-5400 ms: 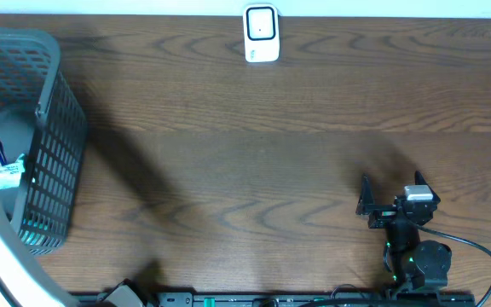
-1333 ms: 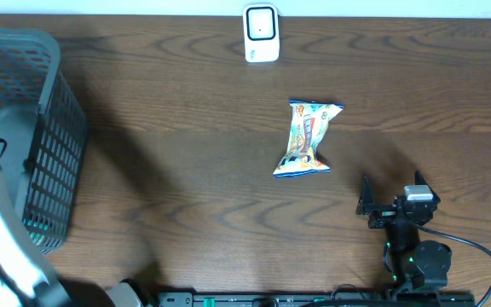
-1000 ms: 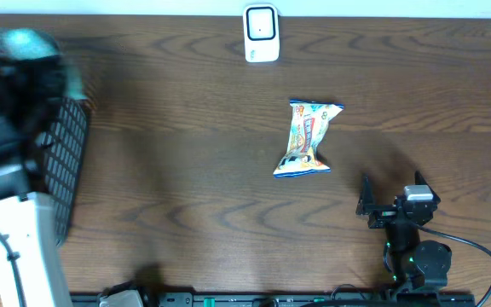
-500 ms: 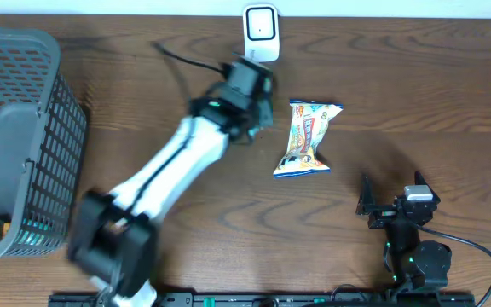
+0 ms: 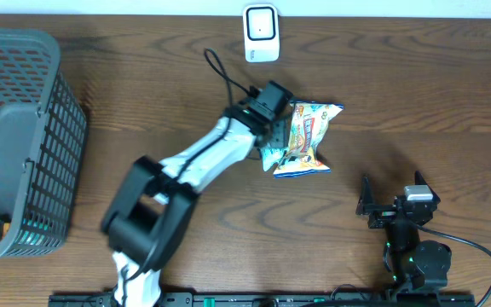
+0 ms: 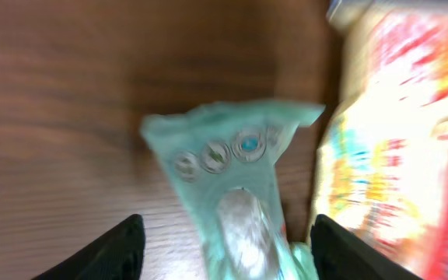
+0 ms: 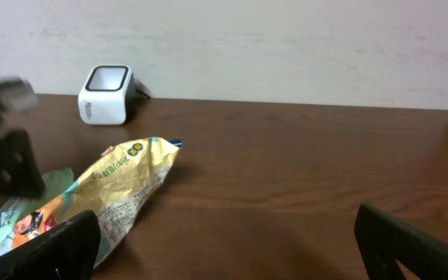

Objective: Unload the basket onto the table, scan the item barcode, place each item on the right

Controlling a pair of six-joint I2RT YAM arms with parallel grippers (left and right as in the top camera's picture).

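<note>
Wooden table (image 5: 143, 102), teal packet (image 6: 232, 179) between spread fingers (image 6: 123, 249) of left gripper (image 6: 228, 249)

**Dark wooden table carrying four things**

The table (image 5: 186, 111) is dark brown wood with a strong wavy grain, and its far edge meets a pale wall. A small white scanner (image 5: 261, 34) stands upright at the middle of that far edge. A grey mesh basket (image 5: 54, 128) sits at the left end, well apart from everything else. Right of centre, a yellow snack packet (image 5: 311, 135) lies flat with its crimped ends pointing toward the far and near edges. A smaller teal packet (image 6: 236, 179) lies on the wood just beside the yellow packet's left side, at its near end.
</note>
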